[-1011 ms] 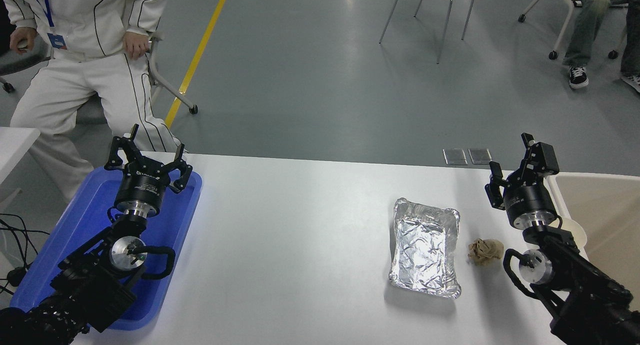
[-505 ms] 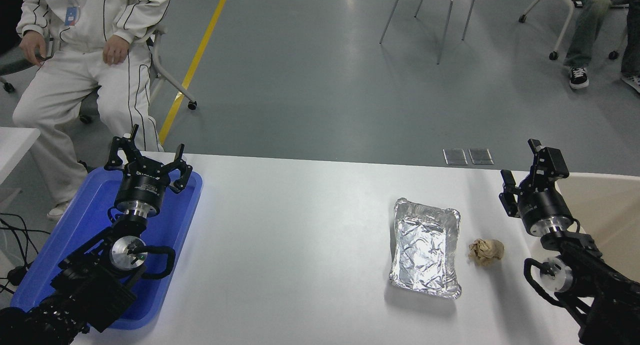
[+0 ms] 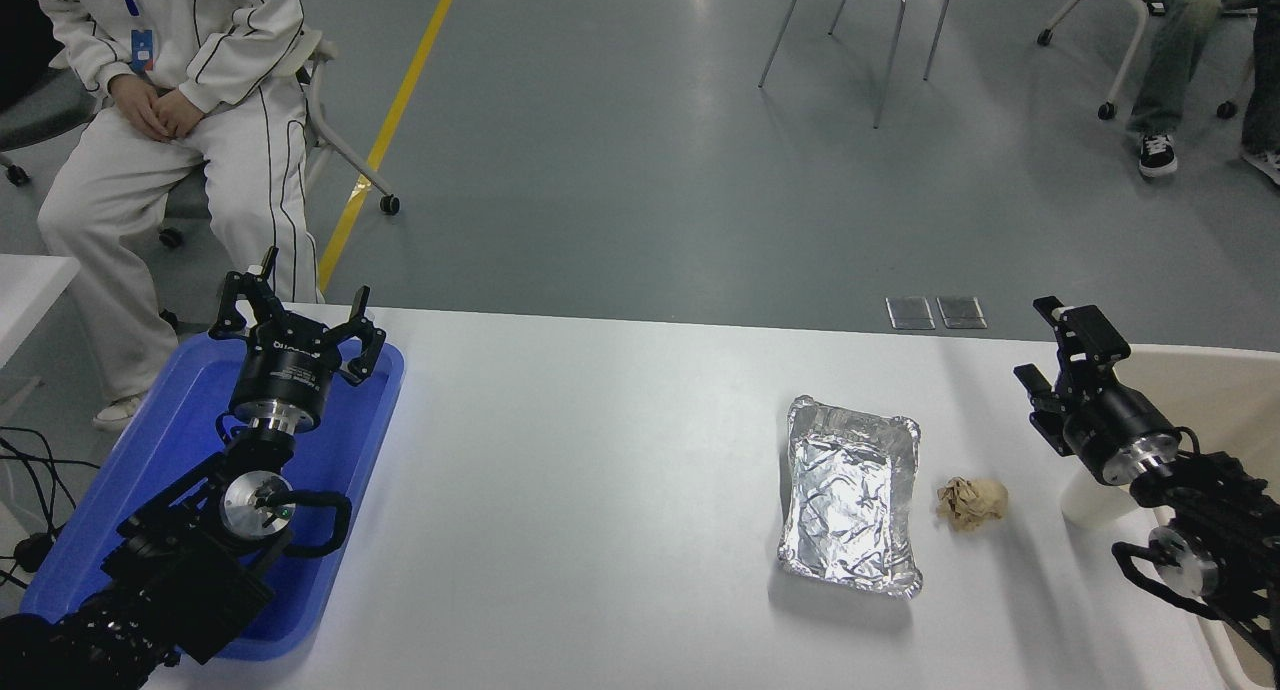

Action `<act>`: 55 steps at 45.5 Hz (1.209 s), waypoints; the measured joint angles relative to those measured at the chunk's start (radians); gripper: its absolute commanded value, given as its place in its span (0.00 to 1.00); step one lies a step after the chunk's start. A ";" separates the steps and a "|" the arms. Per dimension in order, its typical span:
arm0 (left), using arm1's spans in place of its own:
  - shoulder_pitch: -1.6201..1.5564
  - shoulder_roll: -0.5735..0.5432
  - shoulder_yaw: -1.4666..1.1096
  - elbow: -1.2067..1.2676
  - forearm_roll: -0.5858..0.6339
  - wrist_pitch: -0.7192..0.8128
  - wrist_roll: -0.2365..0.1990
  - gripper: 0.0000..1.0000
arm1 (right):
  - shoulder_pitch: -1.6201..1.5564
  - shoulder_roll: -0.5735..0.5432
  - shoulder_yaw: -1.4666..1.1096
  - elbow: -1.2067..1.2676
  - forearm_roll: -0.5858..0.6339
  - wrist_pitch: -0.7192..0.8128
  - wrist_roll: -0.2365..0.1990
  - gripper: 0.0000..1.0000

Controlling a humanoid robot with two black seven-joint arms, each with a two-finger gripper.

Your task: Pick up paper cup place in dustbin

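white table (image 3: 620, 490) | paper cup (image 3: 1092, 502) half-hidden behind right tool (image 3: 1050, 342), fingers spread | dustbin (image 3: 1215, 390) cropped

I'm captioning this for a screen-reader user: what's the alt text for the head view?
The right gripper hovers by the bin, above a paper cup standing on the white table. A foil tray and paper ball lie nearby; the left gripper sits over a blue tray.
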 measured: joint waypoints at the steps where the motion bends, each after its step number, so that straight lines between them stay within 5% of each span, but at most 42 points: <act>1: 0.000 0.000 0.000 0.000 0.000 0.000 0.000 1.00 | 0.006 -0.008 -0.014 0.001 0.001 0.000 0.000 1.00; 27: 0.000 0.000 0.000 0.000 0.000 0.000 0.000 1.00 | 0.462 -0.231 -0.791 0.252 0.026 0.047 0.000 1.00; 55: 0.000 0.000 0.001 0.000 0.000 0.000 0.000 1.00 | 1.147 -0.151 -1.546 0.331 -0.003 0.568 -0.027 1.00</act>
